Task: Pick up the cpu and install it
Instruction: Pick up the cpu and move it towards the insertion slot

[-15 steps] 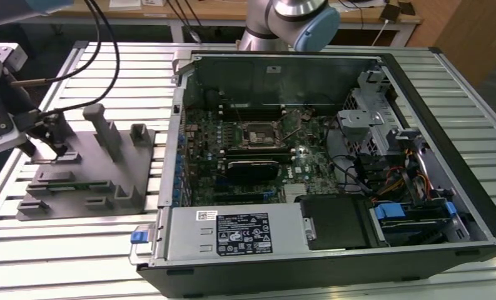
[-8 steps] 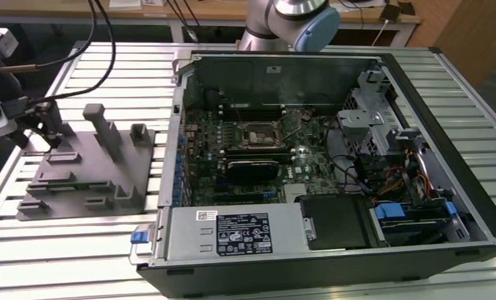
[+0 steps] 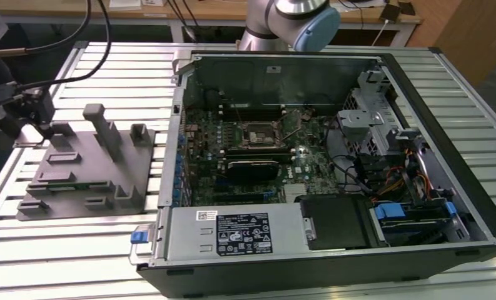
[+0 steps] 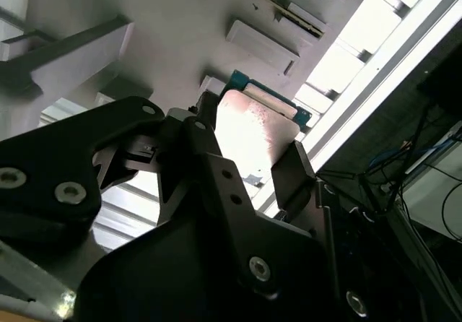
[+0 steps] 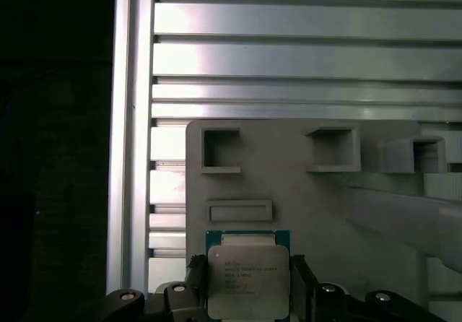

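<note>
Holding the cpu at the gray holder

Gripper (image 5: 247,299): narrowed onto the cpu (image 5: 247,271). In both wrist views I see a black finger (image 5: 193,282) pressed against each of two opposite edges of the chip, with no gap at either side.

Cpu: flat between the fingers, its pale metal top facing the first wrist camera. A thin teal-green rim shows along the edge away from the gripper. It is held in the air above the gray holder (image 5: 303,192).

Holder: gray block with rectangular pockets and upright posts. In the first wrist view a shallow slot (image 5: 240,211) lies just beyond the chip, and two square pockets sit further out. The block lies on the slatted metal table (image 3: 90,250).

Exterior view: I find the gripper at the holder's far corner, on the exterior view's left, with cables (image 3: 94,44) running up from it. The open computer case (image 3: 448,125) stands just beside the holder, on the exterior view's right. Inside it is the motherboard (image 3: 315,162), with the square socket (image 3: 259,132) near its middle, well apart from the gripper. The arm's base (image 3: 285,22) rises behind the case.
</note>
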Robot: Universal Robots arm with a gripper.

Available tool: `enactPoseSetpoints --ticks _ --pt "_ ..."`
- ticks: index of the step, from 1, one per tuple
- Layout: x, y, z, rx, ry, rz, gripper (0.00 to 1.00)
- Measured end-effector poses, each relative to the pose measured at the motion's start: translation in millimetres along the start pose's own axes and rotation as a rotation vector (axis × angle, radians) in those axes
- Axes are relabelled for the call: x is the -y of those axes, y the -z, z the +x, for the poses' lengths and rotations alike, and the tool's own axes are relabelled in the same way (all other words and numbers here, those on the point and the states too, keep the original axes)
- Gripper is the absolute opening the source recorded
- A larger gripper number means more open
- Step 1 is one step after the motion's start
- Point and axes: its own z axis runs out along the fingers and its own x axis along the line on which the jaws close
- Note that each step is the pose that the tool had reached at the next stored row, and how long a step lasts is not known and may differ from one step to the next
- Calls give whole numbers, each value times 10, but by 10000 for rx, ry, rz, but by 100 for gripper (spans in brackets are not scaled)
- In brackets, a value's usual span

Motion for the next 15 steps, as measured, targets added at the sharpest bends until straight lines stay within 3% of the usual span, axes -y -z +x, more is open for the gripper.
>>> enactPoseSetpoints --ticks 15 --pt "-23 391 -8 5 -1 -49 54"
